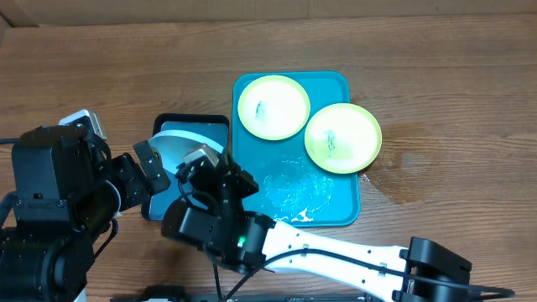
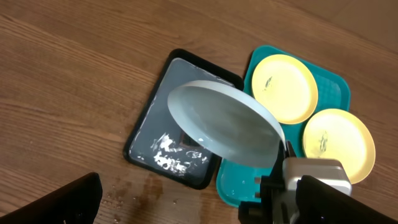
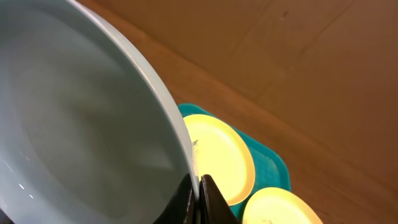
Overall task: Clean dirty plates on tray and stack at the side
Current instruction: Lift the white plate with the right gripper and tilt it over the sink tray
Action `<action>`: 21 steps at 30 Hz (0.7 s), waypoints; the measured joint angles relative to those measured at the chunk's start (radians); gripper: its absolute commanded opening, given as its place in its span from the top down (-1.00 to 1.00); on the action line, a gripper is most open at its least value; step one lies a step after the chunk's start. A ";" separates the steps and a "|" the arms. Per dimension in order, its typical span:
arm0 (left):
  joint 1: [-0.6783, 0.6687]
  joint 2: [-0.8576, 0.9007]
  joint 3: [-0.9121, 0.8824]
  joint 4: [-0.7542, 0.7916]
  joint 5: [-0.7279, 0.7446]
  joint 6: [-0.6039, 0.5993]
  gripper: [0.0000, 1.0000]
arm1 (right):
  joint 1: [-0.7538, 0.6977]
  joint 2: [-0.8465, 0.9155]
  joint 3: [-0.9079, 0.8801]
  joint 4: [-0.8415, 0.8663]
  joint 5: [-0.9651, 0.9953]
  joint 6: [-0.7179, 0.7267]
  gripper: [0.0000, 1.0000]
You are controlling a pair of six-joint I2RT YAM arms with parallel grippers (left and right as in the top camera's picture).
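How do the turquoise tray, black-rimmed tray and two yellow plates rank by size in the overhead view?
1. Turquoise tray
2. black-rimmed tray, though partly hidden
3. upper yellow plate and lower yellow plate, which look alike

No readable text, labels, brands or numbers in any view: none legible on the yellow-green plates (image 1: 273,106), light blue plate (image 2: 224,124), turquoise tray (image 1: 331,84), black-rimmed tray (image 2: 149,118), arm housings (image 1: 50,176).

The right arm (image 1: 312,243) is showing a long white link, with a thin black cable (image 1: 352,258) running along it and a small green light (image 1: 243,242) glowing on its black joint housing. The left arm (image 1: 50,168) is looking black, boxy and blocky throughout.
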 measured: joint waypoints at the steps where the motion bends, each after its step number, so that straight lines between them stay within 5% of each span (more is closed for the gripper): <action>1: 0.000 0.000 0.000 -0.001 0.000 0.000 -1.00 | 0.003 0.000 0.000 0.000 0.007 0.000 0.92; 21: 0.000 0.000 0.000 -0.001 0.000 0.000 -1.00 | 0.014 0.000 0.000 0.000 0.045 -0.008 0.92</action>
